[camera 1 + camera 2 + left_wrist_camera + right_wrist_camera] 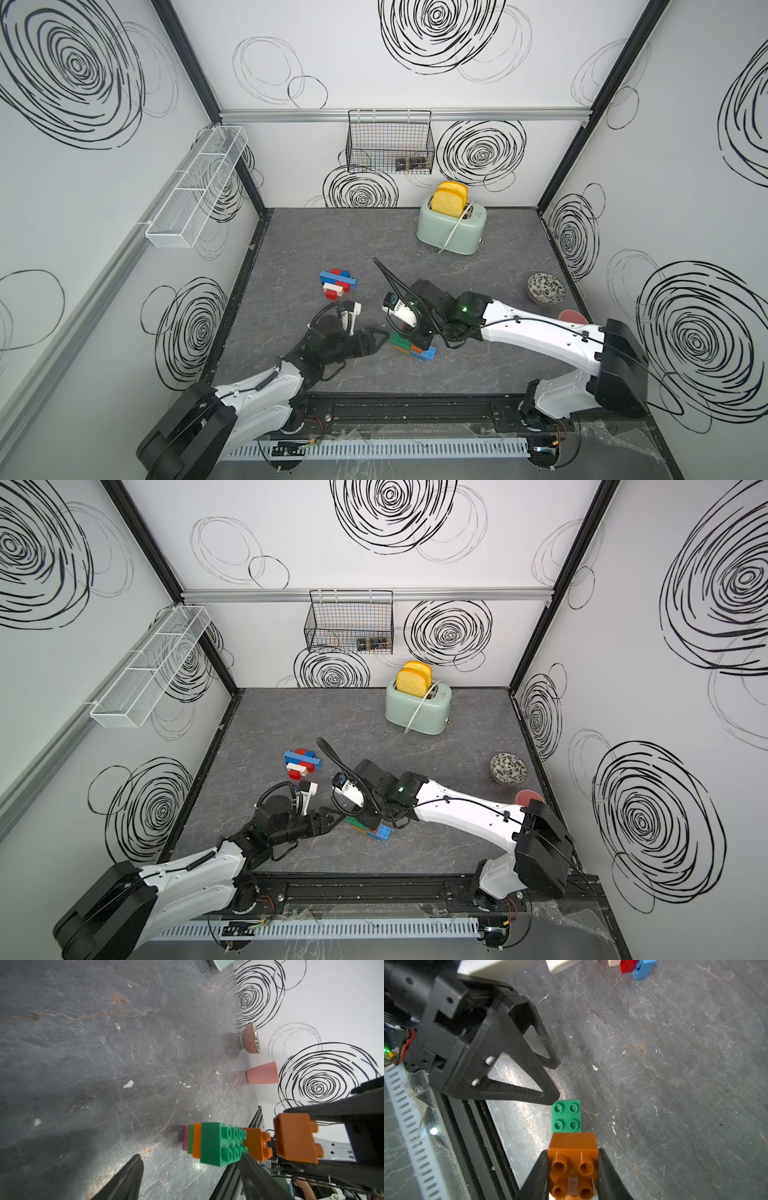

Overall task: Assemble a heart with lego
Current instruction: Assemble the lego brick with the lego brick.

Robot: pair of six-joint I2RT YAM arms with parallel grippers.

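A stack of lego (pixel 411 350) in green, orange and blue stands near the table's front middle, and it is also in a top view as the stack (pixel 370 829). My right gripper (pixel 573 1167) is shut on an orange brick (pixel 572 1147) just above the stack's green brick (pixel 566 1115). My left gripper (pixel 191 1165) is open beside that green brick (pixel 216 1142), nothing between its fingers. The held orange brick (pixel 295 1138) hangs beyond a second orange brick (pixel 256 1144) on the stack. A cluster of blue, red and white bricks (pixel 337 282) lies further back.
A mint toaster (pixel 451 226) holding bread stands at the back. A patterned bowl (pixel 544 286) and a pink cup (pixel 572 316) sit by the right wall. A black wire basket (pixel 390 143) and a white mesh shelf (pixel 195 187) hang on the walls.
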